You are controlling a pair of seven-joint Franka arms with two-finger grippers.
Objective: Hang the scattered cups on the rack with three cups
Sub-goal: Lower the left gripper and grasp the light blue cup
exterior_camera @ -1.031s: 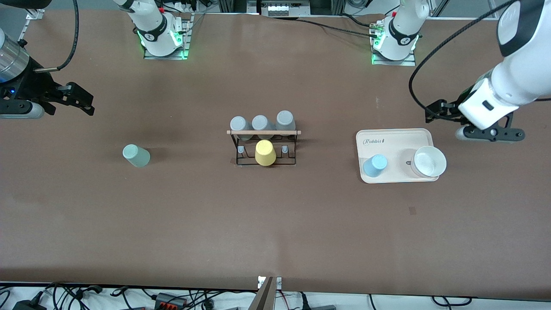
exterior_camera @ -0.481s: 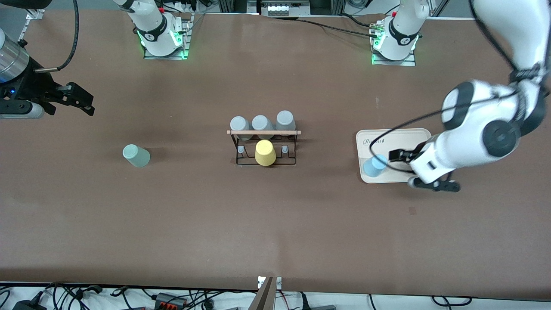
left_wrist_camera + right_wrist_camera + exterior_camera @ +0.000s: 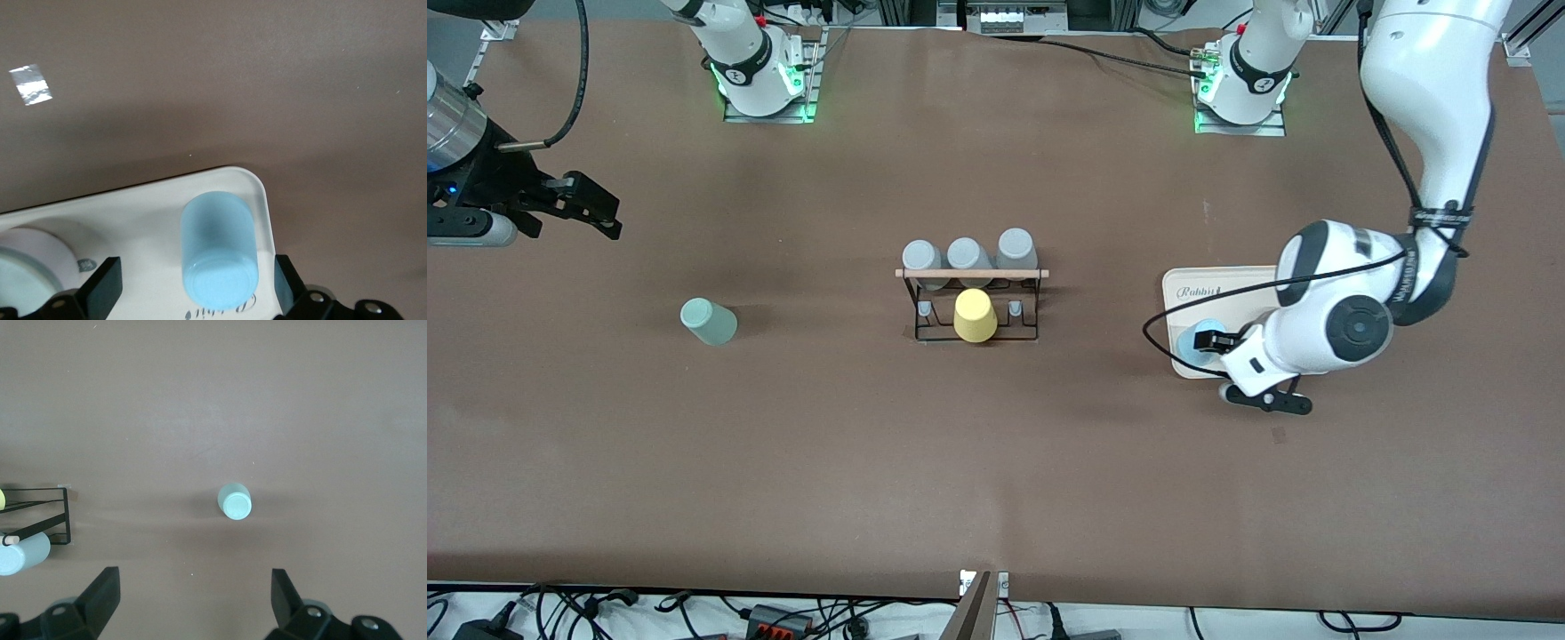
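closest to the front camera is the left end effector (image 3: 1209, 341), low over the near corner of the cream tray (image 3: 1240, 277) at the left arm's end of the table (image 3: 996, 462). its fingers are spread wide, and in the left wrist view they sit on either side of the light blue cup (image 3: 219, 257) without touching it. that cup stands upside down on the tray, right by the tray's rounded corner. a white bowl (image 3: 27, 267) is on the same tray beside the cup, mostly hidden under the arm in the front view.

about level with it, in the middle of the table, is the black wire rack (image 3: 974, 307) with a light wooden rod (image 3: 971, 273) across the top. a yellow cup (image 3: 975, 316) hangs upside down on a peg in its near row, with a bare peg on each side. three grey cups (image 3: 967, 255) are on the rack's farther row, side by side.

toward the right arm's end of the table, the pale mint green cup (image 3: 708, 321) stands upside down on the bare table, well apart from the rack.

farther up, the right end effector (image 3: 596, 212) waits in the air over the right arm's end of the table, fingers wide apart with nothing between them. its wrist view looks down on the mint cup and one end of the rack.
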